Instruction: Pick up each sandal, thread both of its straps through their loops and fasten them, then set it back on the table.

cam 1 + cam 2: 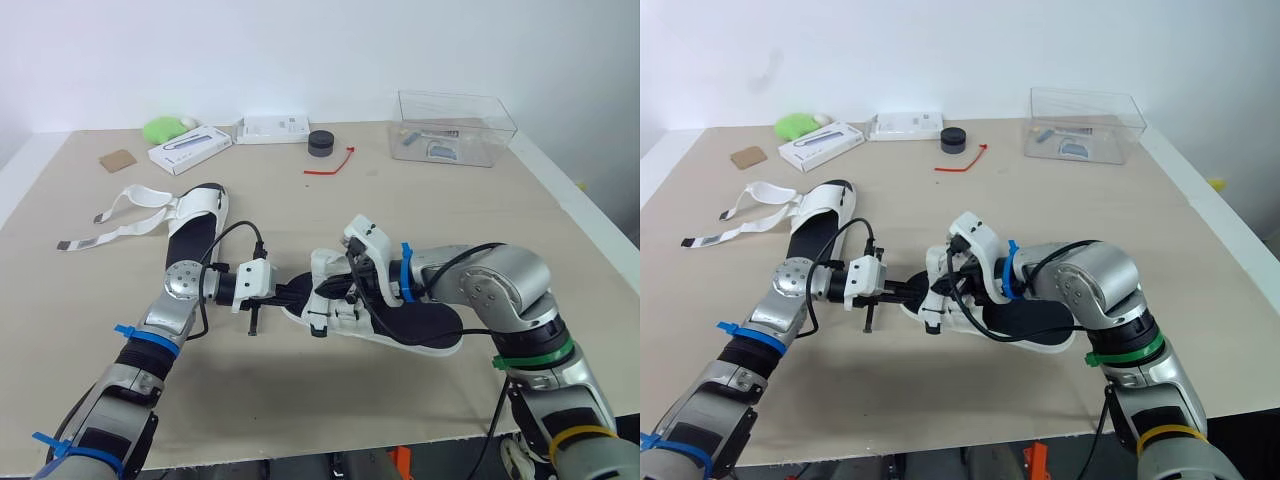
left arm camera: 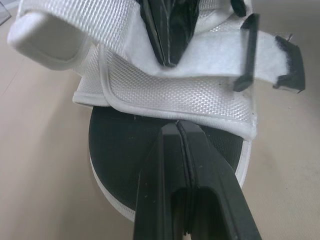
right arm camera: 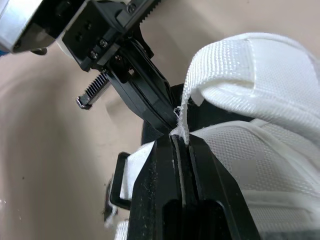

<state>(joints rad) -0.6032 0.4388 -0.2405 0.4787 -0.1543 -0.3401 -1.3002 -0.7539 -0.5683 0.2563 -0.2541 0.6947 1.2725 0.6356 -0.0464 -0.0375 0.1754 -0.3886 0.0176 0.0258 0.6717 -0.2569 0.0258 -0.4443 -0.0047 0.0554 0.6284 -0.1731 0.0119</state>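
Left and right eye views: on the beige table [image 1: 300,400] a black-soled sandal with white mesh upper [image 1: 420,325] lies near the middle, toe end toward the robot's left. Both arms meet over that end. The left gripper [image 1: 310,290] reaches in level from the left, and the right gripper [image 1: 338,286] comes from the right over the sole. A second sandal of the same kind [image 1: 192,235] lies further back on the left. Its two loose white straps [image 1: 120,215] are spread flat toward the table's left edge. Along the far edge stand a green cloth [image 1: 165,128], two white boxes [image 1: 190,148], a black round puck [image 1: 320,143], a red tie [image 1: 330,165] and a clear plastic box [image 1: 455,125].

Left wrist view: the left gripper [image 2: 178,126] has its jaws pressed together with no gap. The tips touch the lower edge of the white mesh flap [image 2: 165,90], above the black sole [image 2: 125,145]. I cannot tell whether they pinch anything. Beyond them, the right gripper [image 2: 169,61] clamps a white woven strap [image 2: 210,50] that runs through a black plastic loop [image 2: 247,52].

Right wrist view: the right gripper [image 3: 179,139] is closed on the thin edge of the white woven strap [image 3: 240,65], which arches over to one side. The closed tips of the left gripper [image 3: 167,127] are lower down, behind the strap and apart from the pinch.
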